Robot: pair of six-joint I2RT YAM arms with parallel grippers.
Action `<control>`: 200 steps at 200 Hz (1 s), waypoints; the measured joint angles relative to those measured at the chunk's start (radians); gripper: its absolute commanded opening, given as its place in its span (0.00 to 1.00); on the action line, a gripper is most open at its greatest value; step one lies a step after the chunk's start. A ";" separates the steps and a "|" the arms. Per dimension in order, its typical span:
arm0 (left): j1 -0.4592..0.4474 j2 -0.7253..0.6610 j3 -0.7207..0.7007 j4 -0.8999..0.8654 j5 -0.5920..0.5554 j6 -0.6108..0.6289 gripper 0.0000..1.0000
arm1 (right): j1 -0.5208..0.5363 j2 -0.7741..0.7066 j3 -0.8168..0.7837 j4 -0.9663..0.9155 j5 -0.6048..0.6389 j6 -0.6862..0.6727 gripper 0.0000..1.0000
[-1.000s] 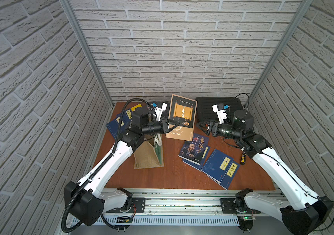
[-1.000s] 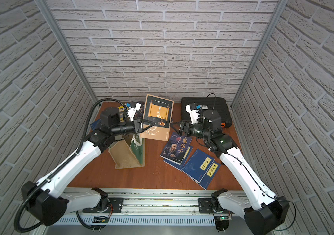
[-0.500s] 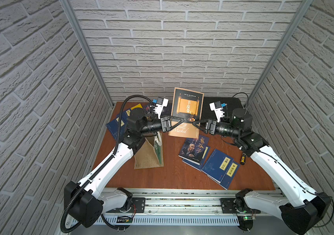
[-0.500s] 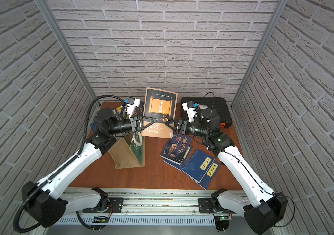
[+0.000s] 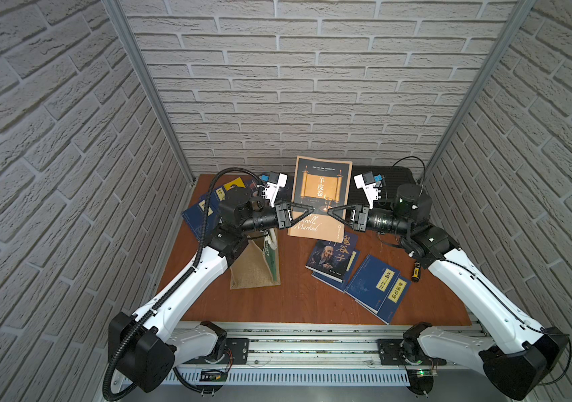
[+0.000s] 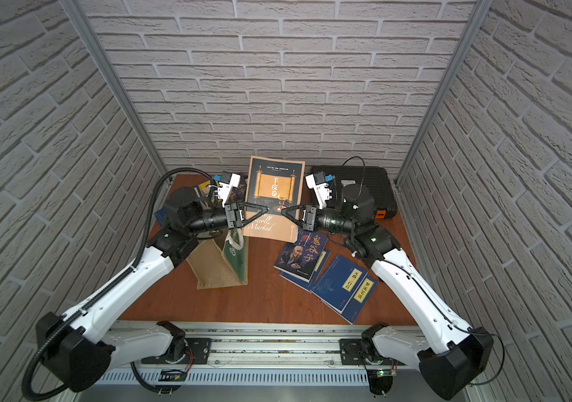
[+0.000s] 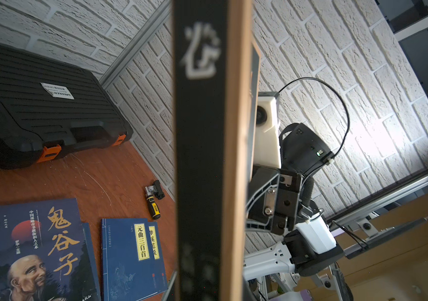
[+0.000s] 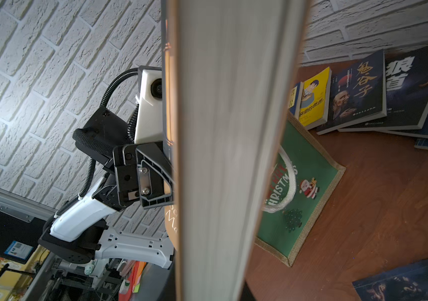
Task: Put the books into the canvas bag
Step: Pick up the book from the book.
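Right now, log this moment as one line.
left claw: shut on dark scroll-cover book | right claw: shut on it | tan burlap bag: book not inside

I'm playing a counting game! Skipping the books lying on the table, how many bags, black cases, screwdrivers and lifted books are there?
canvas bag: 1
black case: 1
screwdriver: 1
lifted book: 1
total: 4

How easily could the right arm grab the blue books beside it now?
Probably not yet. The blue books lie uncovered nearby, nothing blocking them, but the right gripper looks closed on the big raised book, shared with the left gripper. It would need to let go first.
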 measured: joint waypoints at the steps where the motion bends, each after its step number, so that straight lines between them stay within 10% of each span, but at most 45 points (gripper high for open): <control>1: 0.000 -0.001 0.001 -0.002 -0.001 0.004 0.37 | 0.000 0.000 0.000 -0.001 0.000 -0.001 0.06; 29: 0.031 -0.027 0.006 -0.054 -0.014 0.002 0.41 | 0.002 -0.001 0.000 -0.040 0.006 -0.023 0.06; 81: 0.118 -0.077 0.006 -0.051 0.006 -0.063 0.09 | 0.004 0.012 0.006 -0.063 -0.018 -0.046 0.06; 166: 0.138 -0.091 -0.001 -0.059 0.048 -0.084 0.22 | 0.055 0.119 0.072 -0.070 -0.044 -0.059 0.14; 200: 0.145 -0.119 0.001 -0.126 0.040 -0.042 0.00 | 0.072 0.148 0.094 -0.079 -0.056 -0.061 0.28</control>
